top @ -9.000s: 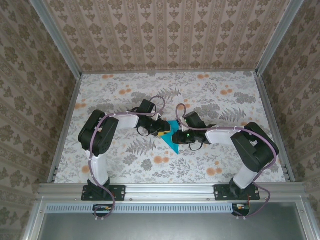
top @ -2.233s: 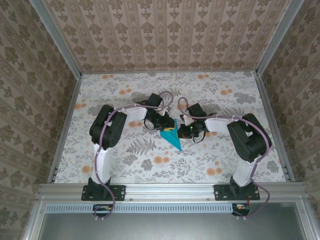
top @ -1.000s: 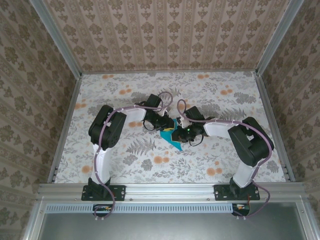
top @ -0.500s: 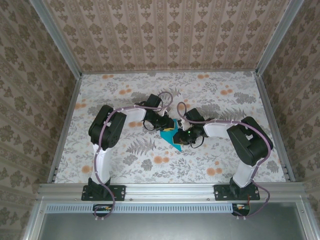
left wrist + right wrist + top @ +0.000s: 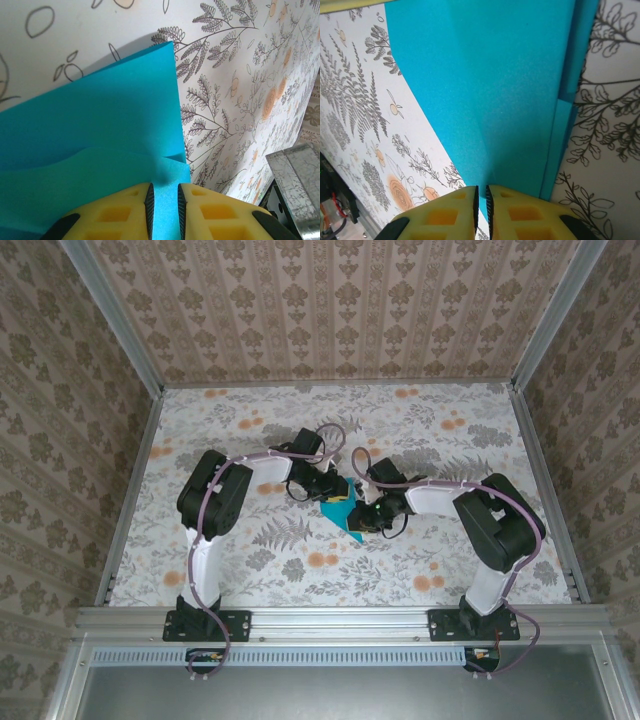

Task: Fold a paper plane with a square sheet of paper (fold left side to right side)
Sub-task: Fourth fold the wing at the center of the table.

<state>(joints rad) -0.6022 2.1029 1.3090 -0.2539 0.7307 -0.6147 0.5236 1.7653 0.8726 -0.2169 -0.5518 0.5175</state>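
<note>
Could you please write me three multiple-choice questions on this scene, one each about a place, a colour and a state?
1. Where does the paper lie?
A. in the middle of the table
B. against the far wall
C. on the near rail

2. What colour are the gripper fingers?
A. red
B. yellow
C. white

3. What state is the paper in?
A. crumpled into a ball
B. folded, with layers overlapping
C. rolled into a tube

Answers: 1 A, the top view shows it mid-table; 2 B, both wrist views show yellow; 3 B, both wrist views show stacked edges.
</note>
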